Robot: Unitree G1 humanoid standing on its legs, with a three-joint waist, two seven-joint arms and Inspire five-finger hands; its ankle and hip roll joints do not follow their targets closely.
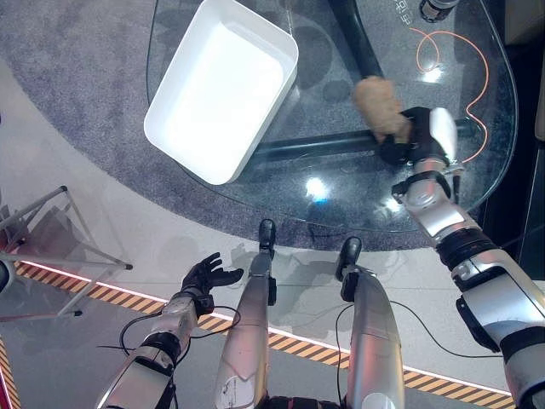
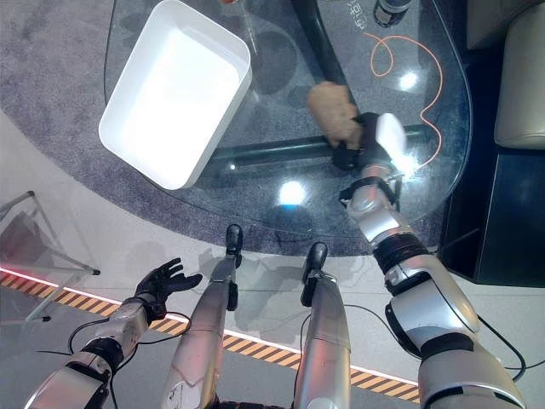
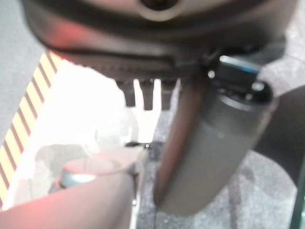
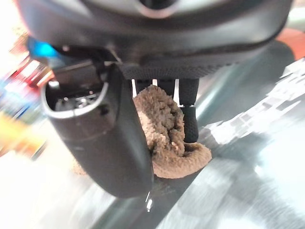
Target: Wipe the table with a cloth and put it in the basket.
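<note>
A tan fluffy cloth [image 1: 378, 104] is in the air over the glass table [image 1: 341, 196], right of its middle. My right hand [image 1: 407, 136] is shut on the cloth [image 4: 169, 138], thumb and fingers curled round it, and holds it just above the glass. A white rectangular basket [image 1: 223, 85] stands empty on the table's left part, well apart from the cloth. My left hand [image 1: 207, 274] hangs low beside the table's near edge, over the floor, fingers spread and holding nothing.
An orange cable [image 1: 464, 77] loops on the table's right side, just beyond my right hand. A dark round object [image 1: 438, 8] stands at the far edge. A metal stand [image 1: 51, 230] is on the floor at left, near yellow-black floor tape [image 1: 128, 298].
</note>
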